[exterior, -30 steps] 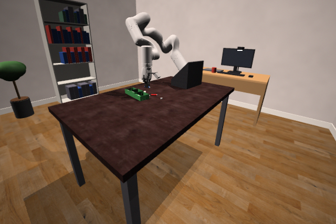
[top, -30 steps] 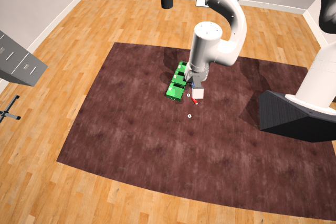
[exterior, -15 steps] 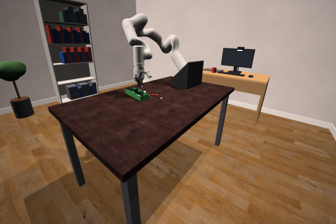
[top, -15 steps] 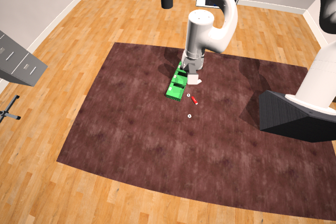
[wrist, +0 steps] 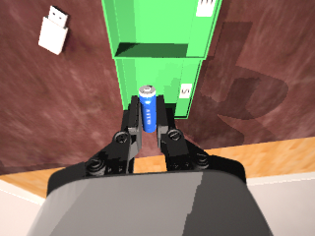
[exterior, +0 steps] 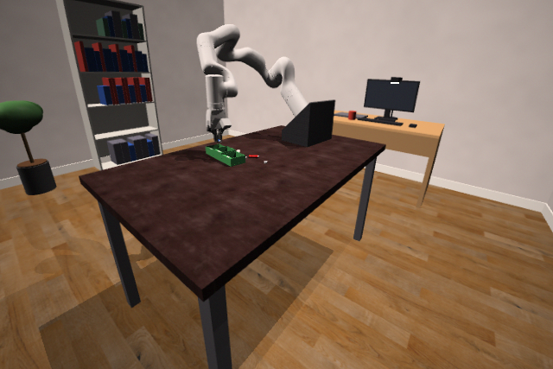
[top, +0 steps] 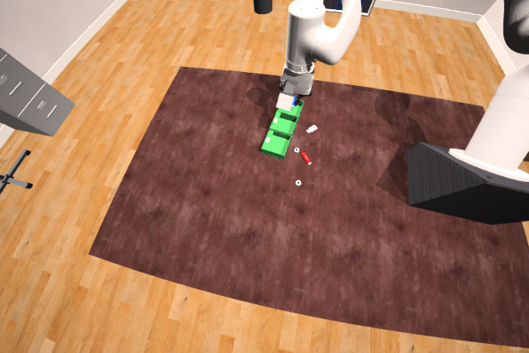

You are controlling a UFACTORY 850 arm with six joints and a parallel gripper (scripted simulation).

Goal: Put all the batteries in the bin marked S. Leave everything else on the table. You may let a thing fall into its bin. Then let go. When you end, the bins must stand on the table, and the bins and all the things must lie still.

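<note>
My gripper (wrist: 148, 106) (top: 294, 100) (exterior: 219, 135) is shut on a blue battery (wrist: 148, 117) that points forward between the fingers. It hangs over the far end of a row of green bins (top: 276, 144) (exterior: 225, 155). The bin right under the battery carries the label S (wrist: 167, 79), and the battery's tip is over its near part. A red battery (top: 306, 157) (exterior: 253, 156) lies on the table to the right of the bins' near end.
A white USB stick (top: 312, 128) (wrist: 53, 30) lies right of the bins. Two small white nuts (top: 296, 150) (top: 297, 182) lie near the red battery. The arm's dark wedge base (top: 444, 182) stands at the table's right. The table edge is close behind the gripper.
</note>
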